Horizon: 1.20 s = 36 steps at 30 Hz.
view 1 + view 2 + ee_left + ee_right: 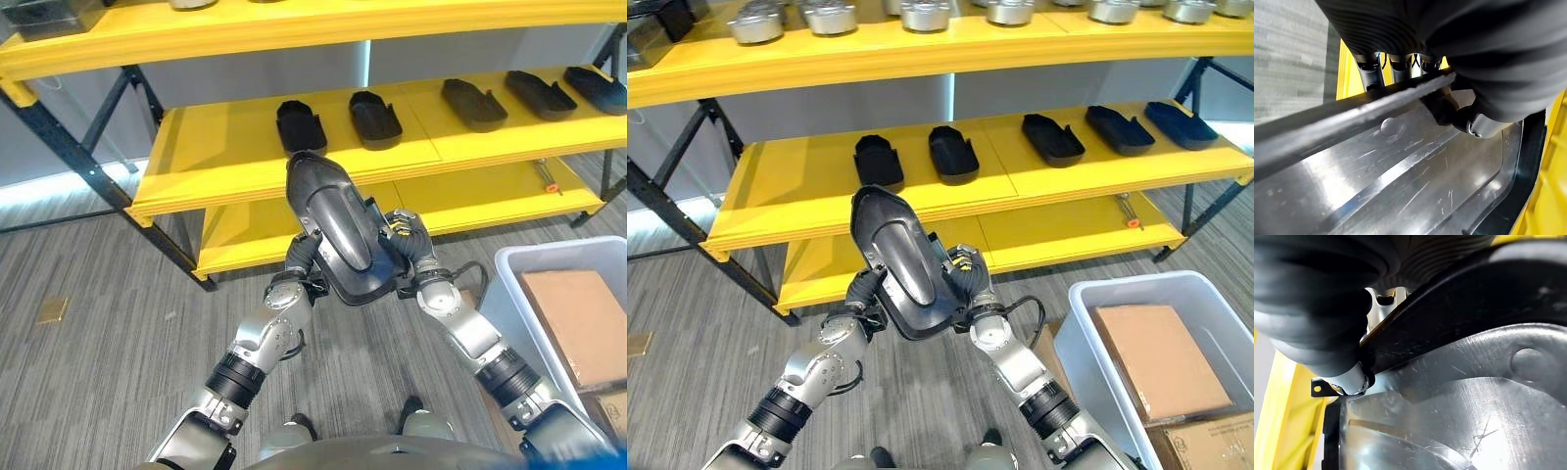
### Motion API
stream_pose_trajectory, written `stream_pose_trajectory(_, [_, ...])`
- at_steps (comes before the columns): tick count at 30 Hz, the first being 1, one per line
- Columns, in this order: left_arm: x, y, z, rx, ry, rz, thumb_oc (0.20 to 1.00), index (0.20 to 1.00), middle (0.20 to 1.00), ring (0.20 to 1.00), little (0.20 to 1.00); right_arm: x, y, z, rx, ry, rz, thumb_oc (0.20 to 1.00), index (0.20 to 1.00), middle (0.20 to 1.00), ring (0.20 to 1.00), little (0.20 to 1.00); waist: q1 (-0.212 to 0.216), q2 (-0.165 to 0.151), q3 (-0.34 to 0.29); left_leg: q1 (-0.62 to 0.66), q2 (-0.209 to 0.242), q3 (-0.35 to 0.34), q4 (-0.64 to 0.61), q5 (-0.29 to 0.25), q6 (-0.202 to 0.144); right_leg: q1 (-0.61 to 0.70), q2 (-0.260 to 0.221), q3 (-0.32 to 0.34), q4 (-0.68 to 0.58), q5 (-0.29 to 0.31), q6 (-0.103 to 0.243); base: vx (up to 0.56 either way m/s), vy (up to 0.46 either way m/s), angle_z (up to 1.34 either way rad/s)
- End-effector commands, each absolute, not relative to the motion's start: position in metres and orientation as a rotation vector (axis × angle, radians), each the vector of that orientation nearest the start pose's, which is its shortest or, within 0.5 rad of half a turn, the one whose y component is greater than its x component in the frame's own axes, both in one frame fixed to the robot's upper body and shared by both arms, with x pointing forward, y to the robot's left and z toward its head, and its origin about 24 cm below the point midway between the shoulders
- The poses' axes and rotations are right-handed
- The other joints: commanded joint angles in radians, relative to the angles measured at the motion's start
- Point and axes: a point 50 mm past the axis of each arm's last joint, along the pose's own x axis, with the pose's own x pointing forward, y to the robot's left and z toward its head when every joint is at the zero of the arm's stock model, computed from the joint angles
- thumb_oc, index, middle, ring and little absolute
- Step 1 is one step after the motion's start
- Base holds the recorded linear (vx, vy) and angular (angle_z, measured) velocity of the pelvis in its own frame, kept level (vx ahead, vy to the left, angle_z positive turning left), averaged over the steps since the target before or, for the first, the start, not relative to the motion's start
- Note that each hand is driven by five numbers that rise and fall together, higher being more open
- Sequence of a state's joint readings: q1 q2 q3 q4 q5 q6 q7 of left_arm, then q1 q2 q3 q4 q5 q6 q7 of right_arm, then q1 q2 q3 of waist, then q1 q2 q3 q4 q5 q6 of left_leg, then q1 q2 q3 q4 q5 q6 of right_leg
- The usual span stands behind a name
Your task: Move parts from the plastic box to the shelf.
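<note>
STEP: black part [901, 264] carried toward middle shelf [803, 191] | HOLD: clamped at both edges by left hand [299, 257] and right hand [409, 245], fingers seemingly curled round the rim | ADVICE: kept level, set in the bare space left of the shelved parts [879, 159].

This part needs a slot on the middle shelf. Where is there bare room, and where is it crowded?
Both hands, left hand and right hand, grip the black part. The middle shelf is bare from its left end to the leftmost of five parts. From there rightward the row fills it, with narrow gaps between.
</note>
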<state>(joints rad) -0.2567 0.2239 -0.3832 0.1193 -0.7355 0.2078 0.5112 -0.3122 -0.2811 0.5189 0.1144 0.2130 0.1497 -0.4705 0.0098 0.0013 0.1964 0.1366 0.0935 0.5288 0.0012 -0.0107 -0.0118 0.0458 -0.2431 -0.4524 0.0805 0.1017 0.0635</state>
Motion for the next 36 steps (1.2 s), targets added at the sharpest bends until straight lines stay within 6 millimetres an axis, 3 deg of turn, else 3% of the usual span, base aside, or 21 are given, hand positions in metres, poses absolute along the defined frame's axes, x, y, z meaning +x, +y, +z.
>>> stream_pose_trajectory(1, [0.283,0.067,0.090,-0.433,0.113,-0.188,0.200,0.200,0.200,0.200,0.200,0.293,-0.060,0.085,-0.136,-0.070,0.215,0.200,0.200,0.200,0.200,0.200,0.052,0.042,-0.021,-0.017,-0.030,-0.107,-0.085,0.055,0.005,0.042,-0.036,-0.069,0.120,-0.182,0.125,0.08,0.099,0.07])
stream_pose_trajectory(2, [0.284,0.067,0.090,-0.434,0.112,-0.181,0.200,0.200,0.200,0.200,0.200,0.294,-0.056,0.087,-0.138,-0.068,0.224,0.200,0.200,0.200,0.200,0.200,0.063,0.041,-0.020,-0.023,-0.033,-0.098,-0.084,0.055,0.003,0.047,-0.030,-0.089,0.121,-0.190,0.124,0.08,0.117,0.08])
stream_pose_trajectory(5, [0.287,0.071,0.091,-0.443,0.115,-0.142,0.200,0.200,0.200,0.200,0.200,0.293,-0.050,0.091,-0.142,-0.062,0.259,0.200,0.200,0.200,0.200,0.200,0.073,0.021,-0.010,-0.076,-0.040,-0.093,-0.066,0.061,-0.010,0.077,0.069,-0.061,0.066,-0.216,0.100,0.09,0.050,0.11])
stream_pose_trajectory(7, [0.287,0.073,0.091,-0.437,0.110,-0.130,0.200,0.200,0.200,0.200,0.200,0.291,-0.052,0.089,-0.141,-0.062,0.274,0.200,0.200,0.200,0.200,0.200,0.071,0.003,0.006,-0.120,-0.030,-0.093,-0.030,0.061,-0.028,0.100,0.124,-0.033,-0.017,-0.189,0.073,0.12,-0.014,0.14])
stream_pose_trajectory(8, [0.284,0.075,0.090,-0.432,0.101,-0.125,0.200,0.200,0.200,0.200,0.200,0.290,-0.056,0.086,-0.145,-0.062,0.286,0.200,0.200,0.200,0.200,0.200,0.072,-0.010,0.027,-0.168,-0.006,-0.080,0.017,0.075,-0.048,0.114,0.146,-0.032,-0.112,-0.139,0.055,0.16,-0.038,0.01])
stream_pose_trajectory(10, [0.280,0.077,0.090,-0.432,0.090,-0.123,0.200,0.200,0.200,0.200,0.200,0.289,-0.059,0.083,-0.154,-0.068,0.294,0.200,0.200,0.200,0.200,0.200,0.067,-0.015,0.052,-0.212,0.023,-0.069,0.065,0.083,-0.062,0.105,0.147,-0.022,-0.168,-0.091,0.050,0.16,-0.030,-0.21])
stream_pose_trajectory(14, [0.276,0.076,0.087,-0.413,0.093,-0.137,0.200,0.200,0.200,0.200,0.200,0.287,-0.060,0.077,-0.151,-0.068,0.284,0.200,0.200,0.200,0.200,0.200,0.045,-0.011,0.093,-0.266,0.055,-0.057,0.143,0.088,-0.074,0.078,0.156,0.012,-0.168,-0.078,0.043,0.24,-0.023,-0.14])
stream_pose_trajectory(18, [0.276,0.073,0.080,-0.386,0.127,-0.168,0.200,0.200,0.200,0.200,0.200,0.290,-0.060,0.070,-0.137,-0.058,0.248,0.200,0.200,0.200,0.200,0.200,0.048,-0.017,0.087,-0.256,0.002,-0.033,0.188,0.062,-0.058,0.103,0.174,0.014,-0.168,-0.056,0.044,0.35,0.004,0.16])
stream_pose_trajectory(19, [0.275,0.073,0.079,-0.368,0.132,-0.181,0.200,0.200,0.200,0.200,0.200,0.291,-0.062,0.068,-0.137,-0.056,0.240,0.200,0.200,0.200,0.200,0.200,0.042,-0.015,0.080,-0.242,-0.014,0.014,0.219,0.044,-0.045,0.116,0.182,0.009,-0.167,-0.058,0.035,0.44,0.010,0.15])
stream_pose_trajectory(22, [0.275,0.073,0.077,-0.355,0.138,-0.188,0.200,0.200,0.200,0.200,0.200,0.293,-0.064,0.066,-0.132,-0.048,0.234,0.200,0.200,0.200,0.200,0.200,0.034,-0.013,0.077,-0.237,-0.011,0.079,0.341,0.029,-0.049,0.140,0.195,0.002,-0.166,-0.079,0.008,0.29,-0.010,0.24])
stream_pose_trajectory(23, [0.273,0.071,0.075,-0.352,0.147,-0.197,0.200,0.200,0.200,0.200,0.200,0.294,-0.065,0.064,-0.134,-0.036,0.221,0.200,0.200,0.200,0.200,0.200,0.036,-0.009,0.078,-0.249,0.000,0.089,0.426,0.065,-0.074,0.156,0.210,0.004,-0.165,-0.093,-0.011,0.37,-0.004,0.19])
stream_pose_trajectory(24, [0.272,0.073,0.073,-0.361,0.153,-0.186,0.200,0.200,0.200,0.200,0.200,0.295,-0.068,0.064,-0.136,-0.029,0.203,0.200,0.200,0.200,0.200,0.200,0.037,-0.003,0.078,-0.255,0.049,0.095,0.504,0.090,-0.097,0.166,0.221,-0.008,-0.137,-0.129,-0.040,0.33,0.010,0.17])
stream_pose_trajectory(26, [0.272,0.074,0.073,-0.368,0.148,-0.172,0.200,0.200,0.200,0.200,0.200,0.296,-0.068,0.064,-0.136,-0.028,0.206,0.200,0.200,0.200,0.200,0.200,0.035,-0.002,0.077,-0.242,0.075,0.098,0.510,0.075,-0.093,0.166,0.222,-0.013,-0.116,-0.151,-0.049,0.15,0.089,0.12])
stream_pose_trajectory(28, [0.272,0.077,0.072,-0.377,0.138,-0.153,0.200,0.200,0.200,0.200,0.200,0.296,-0.064,0.066,-0.135,-0.031,0.226,0.200,0.200,0.200,0.200,0.200,0.029,-0.005,0.070,-0.195,0.121,0.099,0.473,0.037,-0.071,0.161,0.212,-0.024,-0.081,-0.181,-0.054,0.11,0.220,0.00])
stream_pose_trajectory(30, [0.272,0.076,0.070,-0.380,0.141,-0.153,0.200,0.200,0.200,0.200,0.200,0.295,-0.063,0.067,-0.155,-0.030,0.257,0.200,0.200,0.200,0.200,0.200,0.023,-0.006,0.052,-0.137,0.190,0.042,0.368,0.027,-0.067,0.145,0.176,-0.030,-0.041,-0.206,-0.042,0.10,0.375,-0.32])
stream_pose_trajectory(31, [0.272,0.076,0.070,-0.380,0.140,-0.153,0.200,0.200,0.200,0.200,0.200,0.295,-0.063,0.067,-0.163,-0.030,0.261,0.200,0.200,0.200,0.200,0.200,0.021,-0.006,0.049,-0.129,0.201,0.034,0.356,0.029,-0.069,0.141,0.169,-0.031,-0.035,-0.208,-0.040,0.09,0.507,-0.46])
stream_pose_trajectory(33, [0.272,0.074,0.069,-0.398,0.146,-0.150,0.200,0.200,0.200,0.200,0.200,0.293,-0.067,0.067,-0.194,-0.026,0.272,0.200,0.200,0.200,0.200,0.200,0.007,0.007,0.033,-0.108,0.330,-0.039,0.294,0.139,-0.131,0.108,0.122,-0.016,0.024,-0.236,-0.036,0.07,0.517,-0.27])
stream_pose_trajectory(34, [0.272,0.074,0.069,-0.401,0.150,-0.150,0.200,0.200,0.200,0.200,0.200,0.293,-0.068,0.067,-0.199,-0.026,0.273,0.200,0.200,0.200,0.200,0.200,0.004,0.009,0.031,-0.108,0.348,-0.049,0.291,0.156,-0.141,0.102,0.116,-0.014,0.035,-0.242,-0.036,0.08,0.530,-0.18])
stream_pose_trajectory(36, [0.273,0.072,0.064,-0.411,0.170,-0.151,0.200,0.200,0.200,0.200,0.200,0.292,-0.070,0.067,-0.210,-0.018,0.275,0.200,0.200,0.200,0.200,0.200,-0.013,0.021,0.025,-0.092,0.435,-0.078,0.279,0.231,-0.174,0.071,0.074,-0.001,0.102,-0.270,-0.033,0.11,0.669,-0.22])
